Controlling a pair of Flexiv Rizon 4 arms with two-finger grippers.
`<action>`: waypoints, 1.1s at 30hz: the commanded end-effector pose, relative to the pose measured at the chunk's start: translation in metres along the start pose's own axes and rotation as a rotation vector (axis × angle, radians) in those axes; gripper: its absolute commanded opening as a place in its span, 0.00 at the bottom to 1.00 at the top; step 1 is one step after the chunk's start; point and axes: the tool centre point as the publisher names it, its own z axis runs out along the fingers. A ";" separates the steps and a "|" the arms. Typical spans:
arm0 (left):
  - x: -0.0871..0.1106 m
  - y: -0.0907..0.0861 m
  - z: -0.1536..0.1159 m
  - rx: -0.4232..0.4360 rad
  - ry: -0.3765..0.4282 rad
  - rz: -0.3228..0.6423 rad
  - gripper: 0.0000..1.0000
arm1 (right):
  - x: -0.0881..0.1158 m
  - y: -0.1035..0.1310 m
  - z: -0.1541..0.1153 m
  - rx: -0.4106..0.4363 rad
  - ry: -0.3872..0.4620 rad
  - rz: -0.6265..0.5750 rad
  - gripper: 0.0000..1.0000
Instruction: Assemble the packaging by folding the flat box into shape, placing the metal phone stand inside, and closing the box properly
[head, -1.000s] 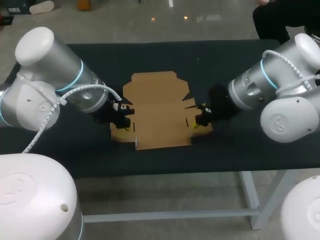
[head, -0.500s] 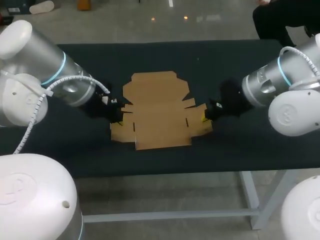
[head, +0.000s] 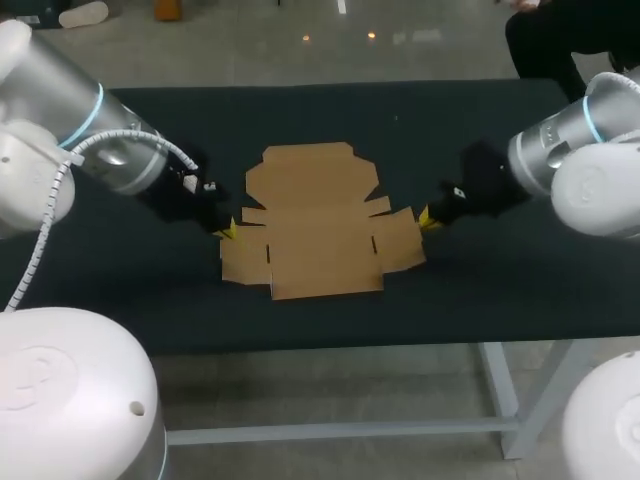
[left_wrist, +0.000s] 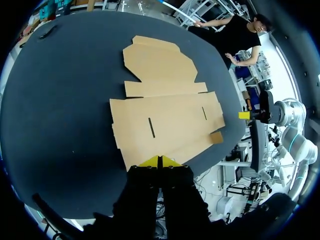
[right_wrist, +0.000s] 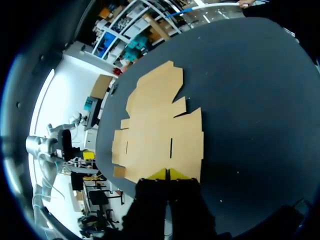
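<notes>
Your flat box (head: 318, 225) lies unfolded near the middle of the black bench (head: 520, 290), with its wide lid end toward 12 o'clock and the flapped body toward 6.

The head view gives you the layout. The left pincer (head: 228, 230) is at the box's 9 o'clock edge and the right pincer (head: 428, 217) at its 3 o'clock edge, each arm coming in from its own side. That view does not show how the fingers stand, because the tips are only small yellow specks there.

The wrist views do show it: each pincer has its two yellow tips pressed together with only a hairline between them, and nothing gripped. In both wrist views the tips overlap the near edge of the cardboard, but none of the three views lets you tell whether they touch it.

The left wrist view also catches the yellow tip of the right pincer beyond the box's far side flap — well apart from the left one, with the whole box between them.
</notes>
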 end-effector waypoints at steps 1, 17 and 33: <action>-0.004 -0.004 -0.007 -0.007 0.011 0.002 0.00 | -0.005 0.007 -0.010 0.157 0.127 0.003 0.02; -0.020 -0.029 -0.019 -0.014 0.051 0.020 0.03 | -0.021 0.033 -0.020 0.187 0.163 0.016 0.02; -0.039 -0.064 -0.030 -0.020 0.075 0.027 0.95 | -0.032 0.072 -0.028 0.234 0.197 -0.047 0.54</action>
